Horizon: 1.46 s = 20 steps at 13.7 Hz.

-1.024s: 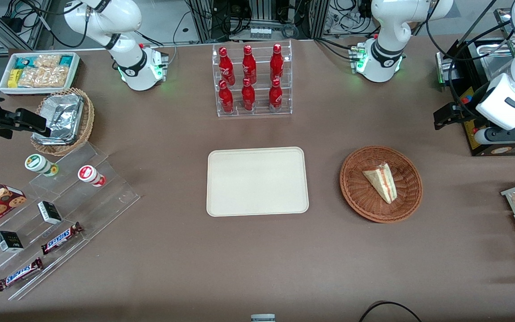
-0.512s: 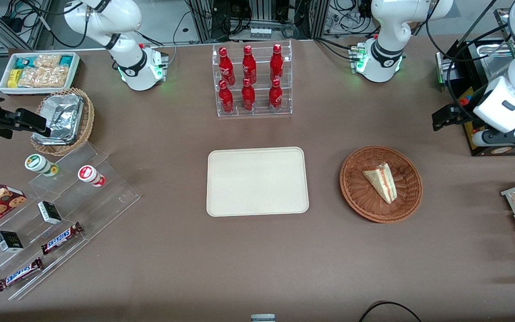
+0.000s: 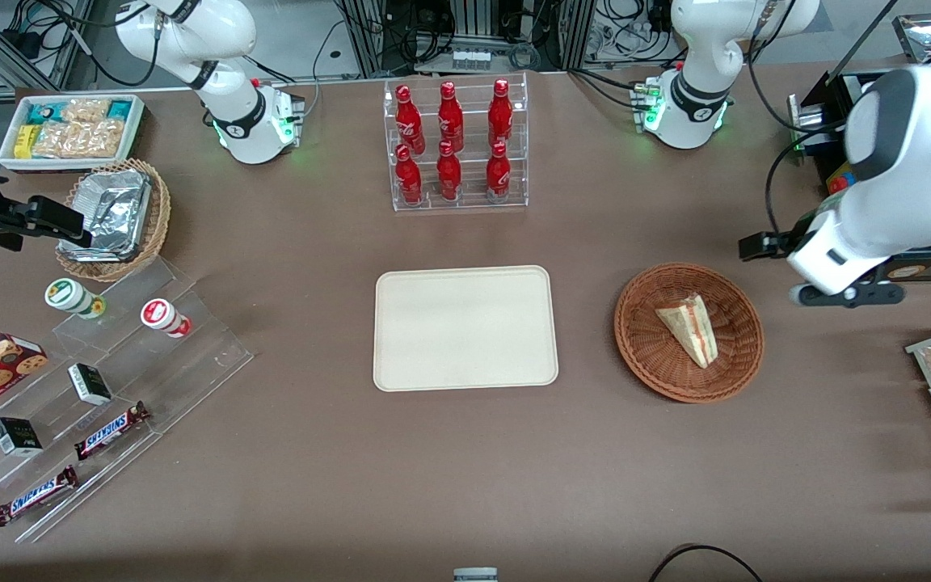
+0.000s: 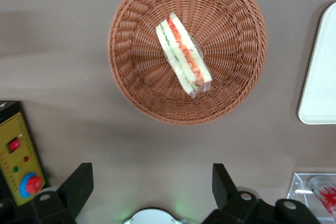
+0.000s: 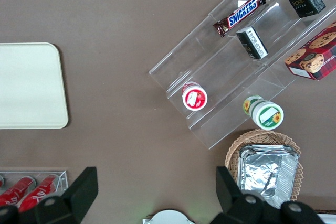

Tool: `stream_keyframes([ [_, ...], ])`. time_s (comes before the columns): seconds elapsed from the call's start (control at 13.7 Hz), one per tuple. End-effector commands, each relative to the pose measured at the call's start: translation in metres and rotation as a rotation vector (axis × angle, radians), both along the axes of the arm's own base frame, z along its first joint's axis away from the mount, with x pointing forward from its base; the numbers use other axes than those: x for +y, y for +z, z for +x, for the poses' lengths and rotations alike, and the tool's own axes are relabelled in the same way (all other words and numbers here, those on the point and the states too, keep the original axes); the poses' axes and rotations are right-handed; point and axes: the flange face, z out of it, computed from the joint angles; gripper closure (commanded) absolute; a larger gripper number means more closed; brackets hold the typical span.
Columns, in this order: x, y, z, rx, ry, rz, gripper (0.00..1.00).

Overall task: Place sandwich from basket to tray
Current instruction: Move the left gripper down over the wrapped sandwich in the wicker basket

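Barely begun, by the look of it. Sandwich (image 3: 690, 328) lies in the basket (image 3: 643, 356), on its side, wrapper on, filling edge showing red and green in the wrist view. Basket sits on the worktop (image 3: 465, 469) toward the working arm's end, well apart from the tray (image 3: 465, 327), with bare cloth between the two. Tray carries nothing.

End effector (image 4: 152, 182) hangs above the worktop just beside the basket, at the basket's edge farther from the front camera, not yet over the sandwich. Fingers (image 4: 77, 182) spread wide, released, gripping nothing; brown cloth shows between them.

Done so far: nothing of the transfer itself. Left, as I judge it: bring the end effector over the wedge, lower, close across the bread faces, lift clear of the wicker rim, carry over to the tray, set down, release.
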Motion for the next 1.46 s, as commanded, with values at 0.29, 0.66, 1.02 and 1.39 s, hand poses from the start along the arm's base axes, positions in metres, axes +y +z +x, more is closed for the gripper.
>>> stream_keyframes([
  [0.29,-0.025,-0.07,-0.013,-0.09,0.036,0.024,0.0],
  [0.66,-0.038,-0.11,-0.009,-0.15,0.264,0.058,0.0],
  [1.02,-0.058,-0.162,-0.01,-0.206,0.545,0.081,0.0],
  [1.39,-0.053,-0.18,-0.019,-0.228,0.615,0.079,0.0],
])
